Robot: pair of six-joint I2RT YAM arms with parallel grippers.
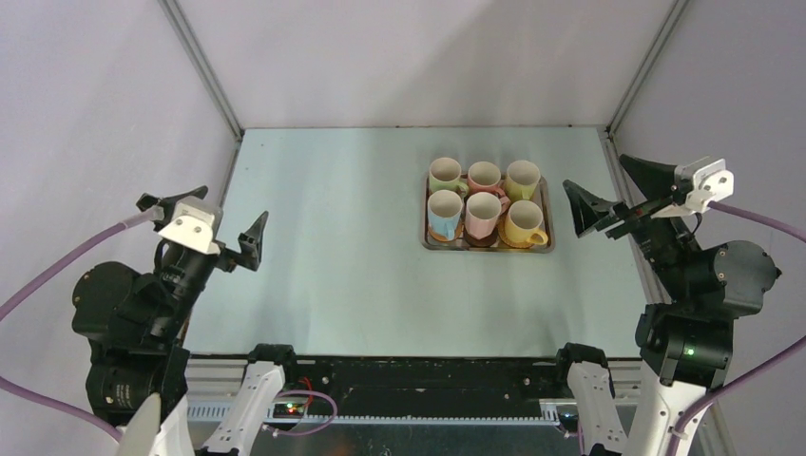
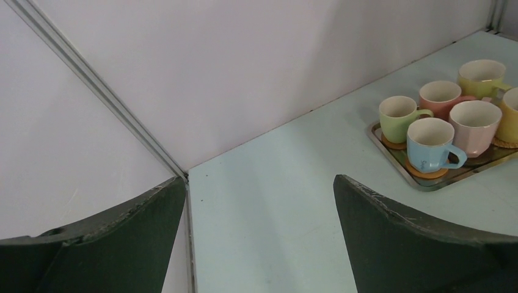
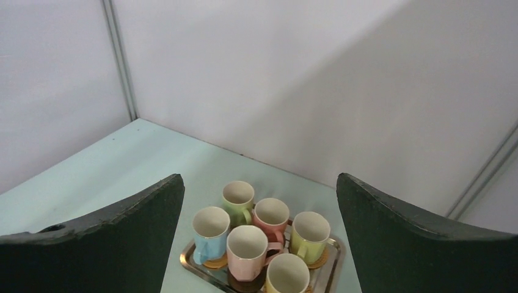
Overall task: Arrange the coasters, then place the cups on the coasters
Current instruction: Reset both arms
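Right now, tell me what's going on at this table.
Nothing is being handled. The left hand and right hand both hang open and empty above the table, one on each side. All six cups stand packed together in the steel tray on the table's right side, with coasters showing under several of them. None has been laid out on the table yet.

Six cups (image 1: 482, 215) on one tray (image 2: 398, 157), one table (image 1: 333, 237), two arms.
By colour: two pink, two yellow, one light blue, one light green. Edges of coasters (image 2: 424, 173) show under five of the cups, four orange-tan and one dark brown; their full number cannot be told. The arms are one left arm (image 1: 133, 309) and one right arm (image 1: 708, 280).
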